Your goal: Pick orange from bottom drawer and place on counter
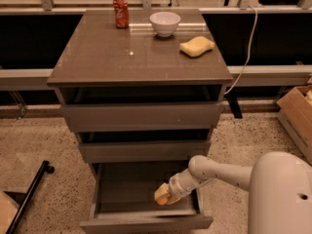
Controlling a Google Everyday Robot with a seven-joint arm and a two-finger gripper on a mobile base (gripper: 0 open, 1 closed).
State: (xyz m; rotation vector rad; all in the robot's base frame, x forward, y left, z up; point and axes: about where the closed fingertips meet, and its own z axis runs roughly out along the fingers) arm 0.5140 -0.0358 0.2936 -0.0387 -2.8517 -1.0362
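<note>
The bottom drawer (146,223) is pulled open and shows its grey tray. My gripper (163,195) reaches down over its right half from the arm at lower right. The small orange (161,200) sits between the fingers at the gripper's tip, well above the tray floor, and the gripper looks shut on it. The counter (122,57) is the glossy top slab of the cabinet, well above the gripper. The two upper drawers stand slightly open.
On the counter's far side stand a red soda can (120,11), a white bowl (165,23) and a yellow sponge (197,47). A cardboard box (297,112) is on the floor at right. A black pole (27,199) lies at lower left. My white arm housing (280,194) fills the lower right.
</note>
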